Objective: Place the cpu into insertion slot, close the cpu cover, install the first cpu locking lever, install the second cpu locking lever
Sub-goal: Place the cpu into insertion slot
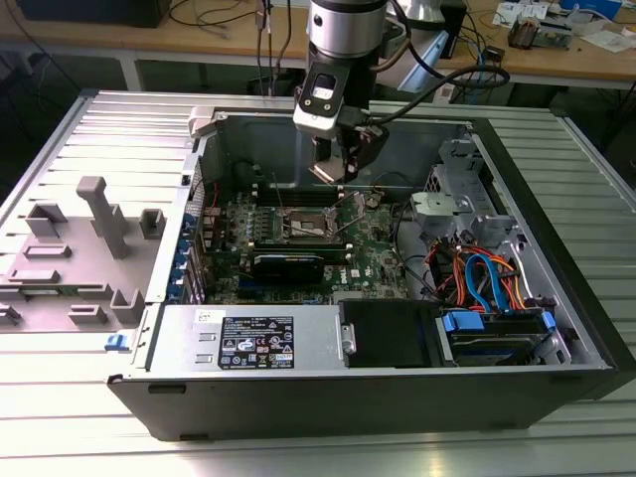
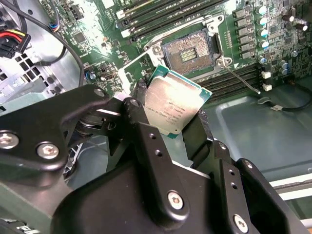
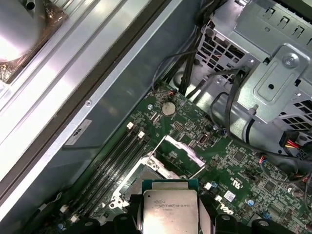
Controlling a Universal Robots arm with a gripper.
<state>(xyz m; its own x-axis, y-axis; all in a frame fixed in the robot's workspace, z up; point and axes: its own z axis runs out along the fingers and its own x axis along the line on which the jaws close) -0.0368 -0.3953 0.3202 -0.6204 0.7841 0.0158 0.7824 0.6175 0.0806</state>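
Above the green board [image 1: 373, 260] of the computer case [image 1: 348, 407], we see one hand [image 2: 170, 111], and its two fingers [image 2: 146, 131] grip the one cpu [image 2: 178, 102] by its edges. It hangs near the one insertion slot [image 2: 187, 48], not touching it; this slot stands uncovered.

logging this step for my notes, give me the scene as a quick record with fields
gripper: shut on the cpu, gripping two opposite edges
cpu position: held in the air above the motherboard, not in the insertion slot
insertion slot: open and empty, contacts exposed
cpu cover: raised, not closed
locking lever: angled away from the slot, not latched
setting: open computer case lying on its side
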